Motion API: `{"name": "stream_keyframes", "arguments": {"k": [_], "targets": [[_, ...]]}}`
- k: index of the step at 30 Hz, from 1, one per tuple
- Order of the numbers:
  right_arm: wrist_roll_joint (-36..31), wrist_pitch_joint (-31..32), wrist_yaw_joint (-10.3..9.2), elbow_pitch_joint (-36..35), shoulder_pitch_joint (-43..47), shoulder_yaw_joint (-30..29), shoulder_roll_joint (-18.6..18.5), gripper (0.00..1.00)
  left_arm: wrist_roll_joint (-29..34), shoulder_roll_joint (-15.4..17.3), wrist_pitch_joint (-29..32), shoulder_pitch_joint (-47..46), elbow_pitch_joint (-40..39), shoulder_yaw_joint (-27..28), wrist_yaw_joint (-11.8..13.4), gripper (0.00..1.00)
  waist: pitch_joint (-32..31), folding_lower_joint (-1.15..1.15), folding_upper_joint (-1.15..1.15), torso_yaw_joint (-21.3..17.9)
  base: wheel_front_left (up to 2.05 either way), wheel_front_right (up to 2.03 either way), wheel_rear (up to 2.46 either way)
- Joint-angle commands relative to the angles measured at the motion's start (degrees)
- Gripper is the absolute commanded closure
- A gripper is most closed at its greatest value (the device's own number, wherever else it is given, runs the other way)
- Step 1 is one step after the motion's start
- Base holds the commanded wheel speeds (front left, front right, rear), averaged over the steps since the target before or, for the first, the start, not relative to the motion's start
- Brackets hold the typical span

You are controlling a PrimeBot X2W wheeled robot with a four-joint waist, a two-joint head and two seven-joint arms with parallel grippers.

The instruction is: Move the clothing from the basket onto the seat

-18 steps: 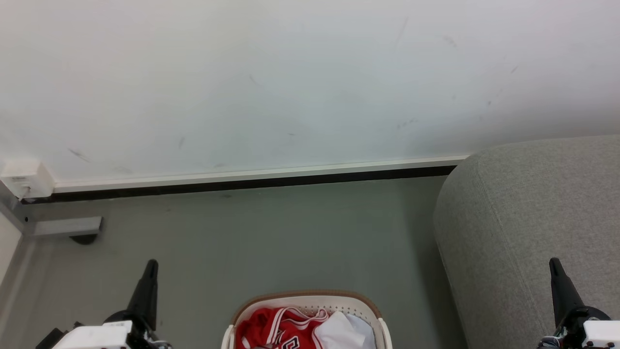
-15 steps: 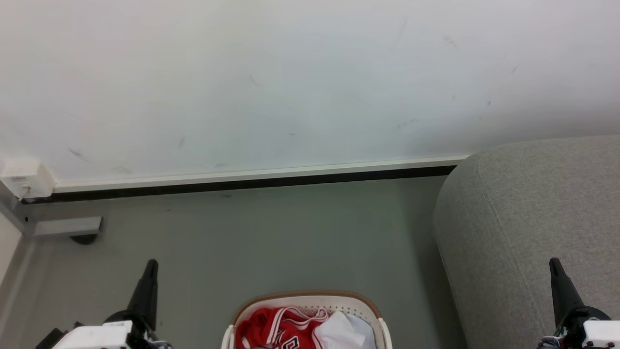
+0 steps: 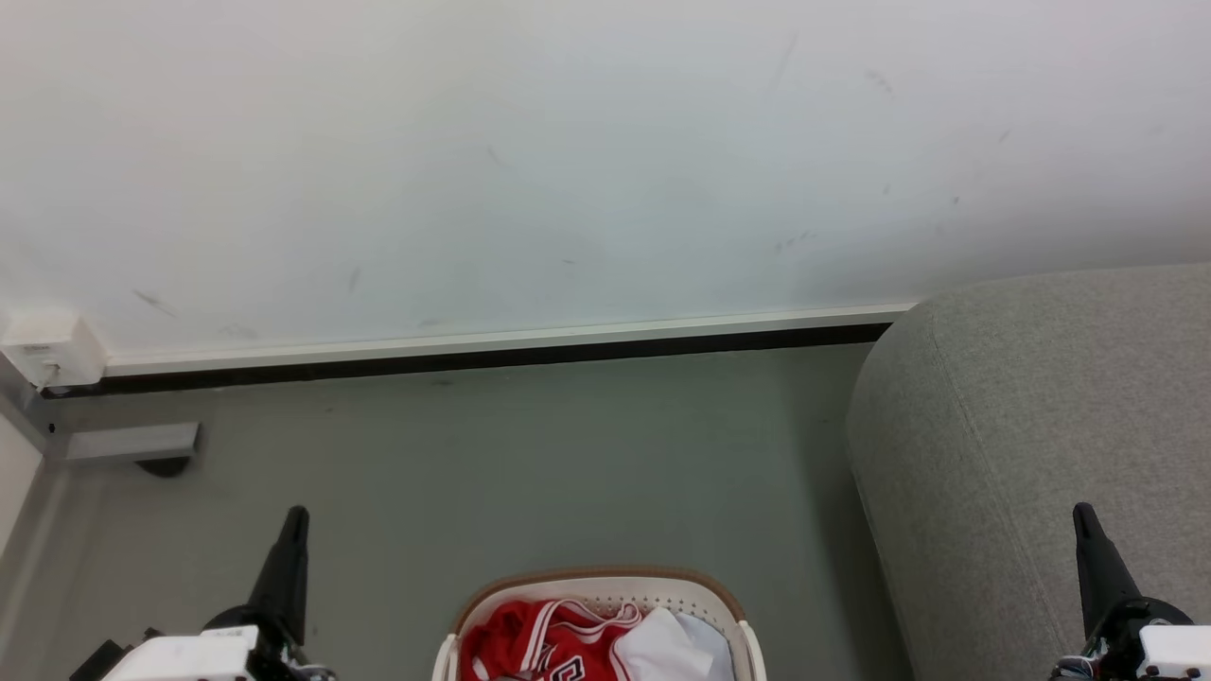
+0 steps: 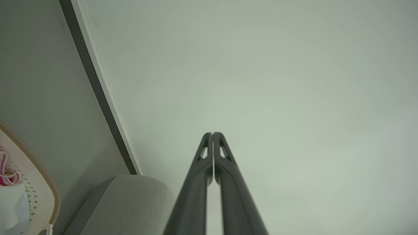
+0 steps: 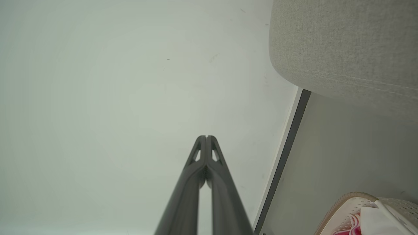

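The red sports jersey (image 3: 535,643) lies crumpled in the cream-white laundry basket (image 3: 596,579), in its left part. Its red-and-white striped trim and a bit of dark lettering show. A plain pale cloth (image 3: 674,645) lies against it in the basket's right part. The basket stands on the grey-green floor (image 3: 530,445) at the bottom middle of the head view, cut off by the lower edge, with its brown rim curving toward the white wall (image 3: 568,161). The grey fabric sofa (image 3: 1041,426) rises to the right of the basket, near it but apart from it, and its rounded arm reaches back to the wall. A white skirting board (image 3: 511,336) with a dark strip beneath runs along the foot of the wall. At its left end sits a small white box (image 3: 52,348), and a grey bracket (image 3: 132,442) lies on the floor just below that. The left gripper (image 3: 296,515) points up at the lower left, over bare floor and well to the left of the basket. In the left wrist view its two dark fingers are pressed together at the tips with nothing between them. The right gripper (image 3: 1081,511) points up at the lower right, in front of the sofa's fabric. In the right wrist view its fingers are likewise pressed together and hold nothing, with the wall beyond them.
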Motion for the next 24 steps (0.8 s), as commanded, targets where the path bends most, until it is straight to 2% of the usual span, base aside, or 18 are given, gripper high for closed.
{"name": "stream_keyframes", "arguments": {"k": [1, 8, 9, 17, 24], "targets": [[0.06, 0.14, -0.13, -0.32, -0.72, -0.21, -0.43, 1.00, -0.80, 0.40, 0.17, -0.52, -0.18, 0.08, -0.31, 1.00, 0.00, 0.00, 0.00, 0.00, 0.00, 0.00, 0.00], [0.06, 0.14, -0.13, -0.32, -0.72, -0.21, -0.43, 1.00, -0.80, 0.40, 0.17, -0.52, -0.18, 0.08, -0.31, 1.00, 0.00, 0.00, 0.00, 0.00, 0.00, 0.00, 0.00], [-0.02, -0.03, 0.00, 0.11, 0.05, 0.03, 0.03, 0.00, 0.03, -0.02, -0.05, 0.04, 0.11, -0.02, 0.01, 0.00, 0.00, 0.00, 0.00, 0.00, 0.00, 0.00, 0.00], [-1.91, -2.07, -0.01, 0.69, 1.00, 1.26, 0.17, 0.00, 0.97, -0.14, -2.07, 0.79, 0.76, -1.61, 0.09, 0.00, 0.02, 0.00, 0.00, 0.15, 0.00, 0.00, 0.00], [-8.05, -4.00, -0.01, 0.35, 1.35, 2.08, -0.07, 0.00, 4.06, -0.09, -3.99, 1.09, 0.75, -2.37, 0.06, 0.00, 0.02, 0.00, 0.00, 0.37, 0.00, 0.00, 0.00]]}}
